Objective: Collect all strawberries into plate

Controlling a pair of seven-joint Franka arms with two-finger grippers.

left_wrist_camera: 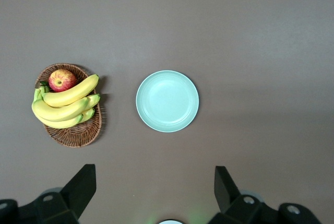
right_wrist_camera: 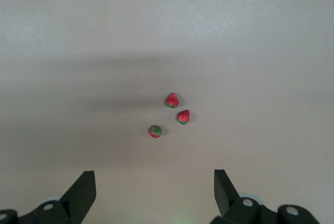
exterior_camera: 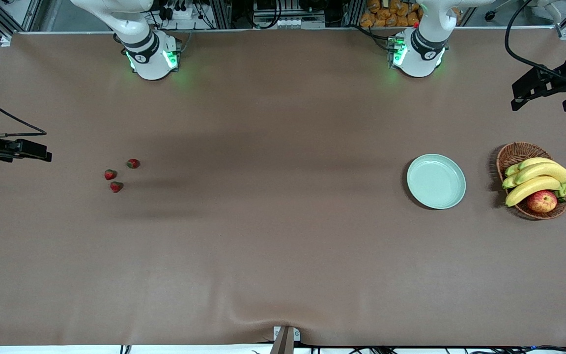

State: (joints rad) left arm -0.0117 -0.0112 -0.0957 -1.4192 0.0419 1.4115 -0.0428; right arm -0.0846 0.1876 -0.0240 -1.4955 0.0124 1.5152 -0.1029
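Grippers sit half cut off at the bench's two ends: the right gripper (exterior_camera: 15, 147) over the edge at the right arm's end, the left gripper (exterior_camera: 541, 91) near the corner at the left arm's end, both with fingers spread wide and holding nothing. Three small, bumpy red strawberries (exterior_camera: 117, 175) cluster on the matte brown bench (exterior_camera: 283, 246) toward the right arm's end. Well apart, the smooth round mint plate (exterior_camera: 436, 181) lies beside a woven wicker basket (exterior_camera: 516, 152) of glossy bananas (exterior_camera: 536, 179) and an apple (exterior_camera: 542, 201).
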